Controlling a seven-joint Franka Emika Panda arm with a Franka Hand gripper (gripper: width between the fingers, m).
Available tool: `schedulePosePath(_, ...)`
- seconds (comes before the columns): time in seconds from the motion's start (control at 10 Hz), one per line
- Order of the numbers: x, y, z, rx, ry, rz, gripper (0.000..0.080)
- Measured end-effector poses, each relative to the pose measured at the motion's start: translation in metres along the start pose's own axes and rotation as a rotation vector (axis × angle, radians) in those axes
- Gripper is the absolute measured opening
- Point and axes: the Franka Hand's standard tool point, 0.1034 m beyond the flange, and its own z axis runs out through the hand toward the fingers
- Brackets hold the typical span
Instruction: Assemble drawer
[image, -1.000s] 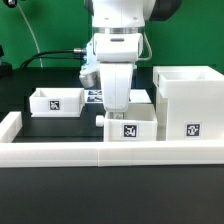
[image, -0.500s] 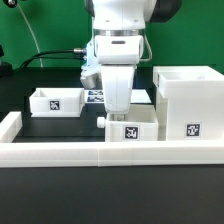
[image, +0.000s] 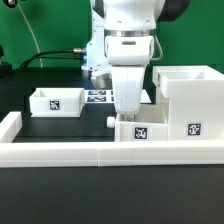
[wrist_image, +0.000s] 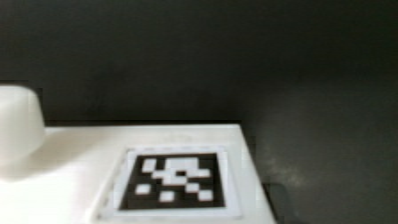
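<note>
My gripper (image: 128, 110) reaches down into a small white open-top tray (image: 140, 129) and is shut on its wall. The tray has a tag on its side and a knob (image: 109, 118) on its end towards the exterior view's left. It sits on the black table right beside the tall white housing (image: 188, 100). A second small tray (image: 56, 101) stands at the exterior view's left. In the wrist view I see a tagged white surface (wrist_image: 175, 180) and a white knob (wrist_image: 15, 125); my fingers do not show there.
The long low white border wall (image: 60, 151) runs along the front and up the exterior view's left side. The marker board (image: 97, 97) lies behind the arm. A black cable (image: 45, 58) runs at the back.
My gripper and the tray in it have moved towards the exterior view's right, closer to the housing. The other tray has not moved, and the housing has shifted slightly to the right.
</note>
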Motion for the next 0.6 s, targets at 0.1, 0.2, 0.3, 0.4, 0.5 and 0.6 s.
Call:
schedulePosePath(0.1, -0.0009, 0.0001, 0.0001, 0.0, 0.0, 0.002, 0.0042)
schedulePosePath(0.2, -0.0011, 0.0, 0.0003, 0.0, -0.001, 0.002, 0.0042)
schedulePosePath(0.3, -0.0012, -0.0001, 0.0004, 0.001, -0.001, 0.002, 0.0042)
schedulePosePath(0.4, -0.0015, -0.0002, 0.0006, 0.001, -0.001, 0.003, 0.0042)
schedulePosePath(0.5, -0.0033, -0.0006, 0.0009, 0.003, -0.001, -0.016, 0.0042)
schedulePosePath(0.6, -0.007, 0.0, 0.0009, 0.002, 0.0, -0.032, 0.0042)
